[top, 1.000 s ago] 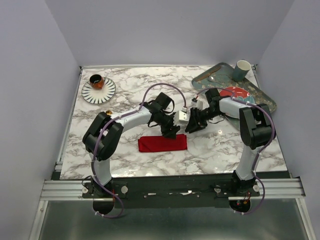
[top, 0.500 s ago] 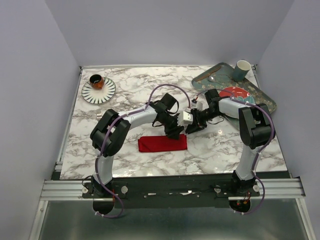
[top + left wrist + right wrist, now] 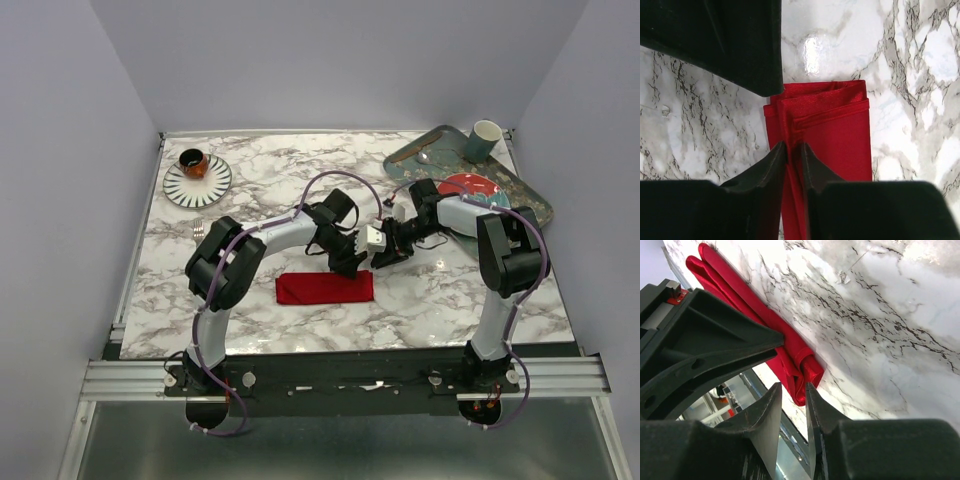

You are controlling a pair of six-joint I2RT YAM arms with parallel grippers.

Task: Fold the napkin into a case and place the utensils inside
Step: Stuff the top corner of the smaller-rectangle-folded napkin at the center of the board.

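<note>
The red napkin [image 3: 325, 288] lies folded into a narrow strip near the table's front middle. My left gripper [image 3: 348, 264] stands over its far right edge. In the left wrist view the left gripper [image 3: 792, 145] has closed to a thin slit, with a raised fold of the napkin [image 3: 835, 130] pinched between the tips. My right gripper [image 3: 380, 258] hangs just right of it. Its jaws [image 3: 792, 386] stand narrowly open with nothing between them, and the napkin's rolled end [image 3: 800, 360] lies just past the tips. A slim silver fork [image 3: 198, 228] lies far left by the left arm.
A striped saucer with a brown cup [image 3: 197, 178] sits at the back left. At the back right a green tray [image 3: 530, 195] carries a teal cup [image 3: 485, 138], a red patterned plate [image 3: 470, 188] and a brown-handled utensil [image 3: 425, 155]. The two grippers are close together.
The left gripper has come down a little at the napkin's far edge and closed on its fold. The right gripper narrowed its jaws and barely moved.
</note>
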